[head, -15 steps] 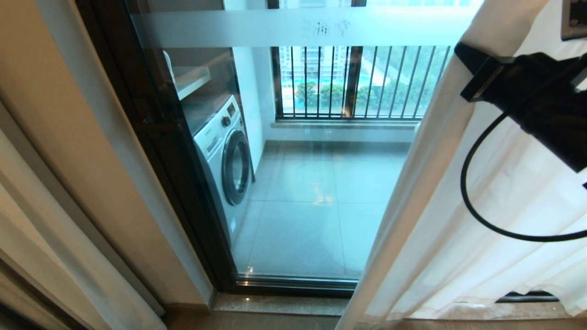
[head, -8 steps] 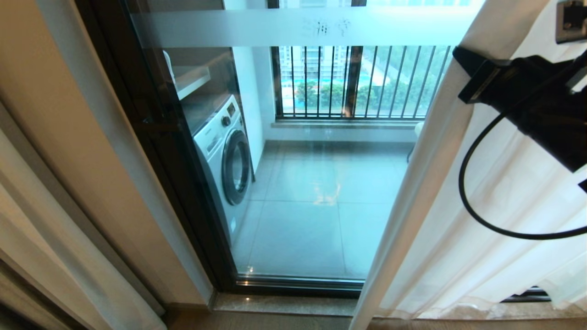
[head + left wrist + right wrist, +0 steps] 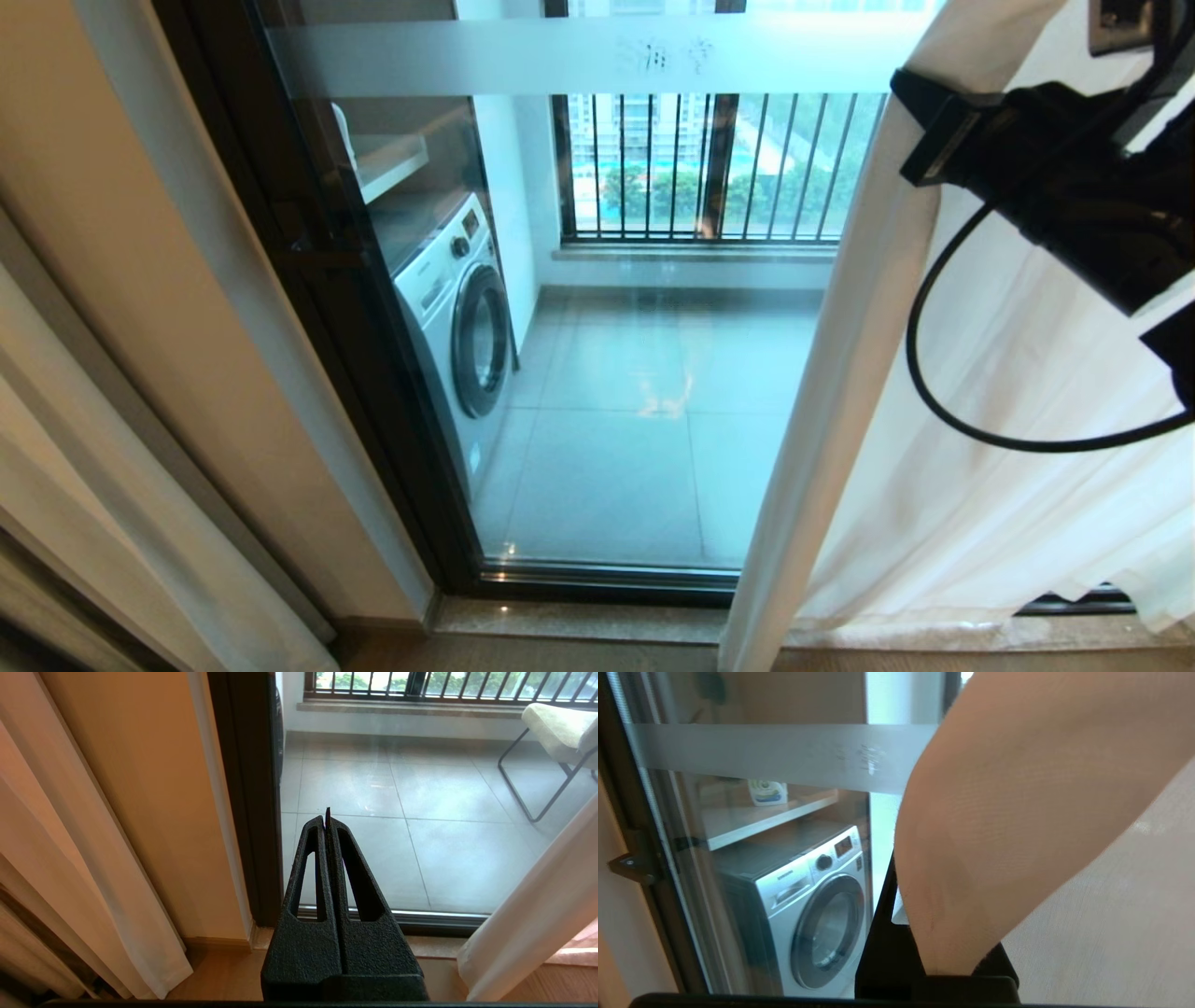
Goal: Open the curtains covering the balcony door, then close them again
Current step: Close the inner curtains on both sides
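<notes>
With the right gripper jaws clamped on the right sheer curtain's edge, glass balcony door mostly bare, I judge we're closing. Next: drag it across toward the frame; left gripper parked, clenched empty.

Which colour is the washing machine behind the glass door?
White, with a dark round door; washing machine shows best in right wrist view.

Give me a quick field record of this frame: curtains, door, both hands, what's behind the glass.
right curtain: sheer white panel, covering the right part of the glass, bunched over the right hand
left curtain: pale panel drawn to the left wall
balcony door: glass uncovered in the middle, frosted band across the top
right hand: shut on the right curtain, raised at its inner edge
left hand: shut, empty, low, pointing at the door glass
behind glass: washing machine, railing, chair
</notes>
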Robot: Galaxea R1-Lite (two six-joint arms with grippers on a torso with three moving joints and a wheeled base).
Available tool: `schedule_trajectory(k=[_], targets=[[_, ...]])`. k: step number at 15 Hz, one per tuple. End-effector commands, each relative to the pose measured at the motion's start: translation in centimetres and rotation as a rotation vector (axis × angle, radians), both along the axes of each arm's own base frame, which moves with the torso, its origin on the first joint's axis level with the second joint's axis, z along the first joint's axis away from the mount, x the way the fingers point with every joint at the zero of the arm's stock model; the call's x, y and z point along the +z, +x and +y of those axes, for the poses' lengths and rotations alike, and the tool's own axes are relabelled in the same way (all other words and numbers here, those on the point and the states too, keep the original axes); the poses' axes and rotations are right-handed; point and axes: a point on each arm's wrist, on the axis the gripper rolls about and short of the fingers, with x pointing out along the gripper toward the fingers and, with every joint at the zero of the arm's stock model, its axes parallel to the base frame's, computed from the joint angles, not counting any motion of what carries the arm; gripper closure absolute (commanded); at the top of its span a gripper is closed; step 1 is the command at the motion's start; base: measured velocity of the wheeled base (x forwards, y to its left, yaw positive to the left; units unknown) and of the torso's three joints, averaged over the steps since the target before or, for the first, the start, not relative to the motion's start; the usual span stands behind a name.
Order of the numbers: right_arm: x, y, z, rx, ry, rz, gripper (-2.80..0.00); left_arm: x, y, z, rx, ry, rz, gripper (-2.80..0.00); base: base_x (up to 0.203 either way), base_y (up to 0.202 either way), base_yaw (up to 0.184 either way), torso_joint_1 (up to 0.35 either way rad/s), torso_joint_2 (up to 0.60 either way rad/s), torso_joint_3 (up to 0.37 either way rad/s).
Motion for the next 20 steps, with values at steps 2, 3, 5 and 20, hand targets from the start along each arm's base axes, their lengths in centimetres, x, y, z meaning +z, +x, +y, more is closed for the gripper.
schedule_trajectory(k=[2, 3, 5, 20], targets=[[0.5, 1.1, 3.8, 0.067, -0.051, -0.036, 0.00, 0.0, 0.0, 0.0, 0.000, -0.002, -0.001, 0.00, 0.000, 0.000, 0.000, 0.000, 0.00, 0.000], [0.5, 1.1, 4.7, 0.081, -0.071, -0.043, 0.00, 0.0, 0.0, 0.0, 0.000, 0.000, -0.001, 0.00, 0.000, 0.000, 0.000, 0.000, 0.00, 0.000], [0.4, 0.9, 6.7, 0.124, -0.090, -0.054, 0.00, 0.0, 0.0, 0.0, 0.000, -0.002, -0.001, 0.00, 0.000, 0.000, 0.000, 0.000, 0.00, 0.000], [-2.0, -2.0, 19.0, 0.291, -0.255, -0.207, 0.00, 0.0, 0.0, 0.0, 0.000, -0.002, -0.001, 0.00, 0.000, 0.000, 0.000, 0.000, 0.00, 0.000]])
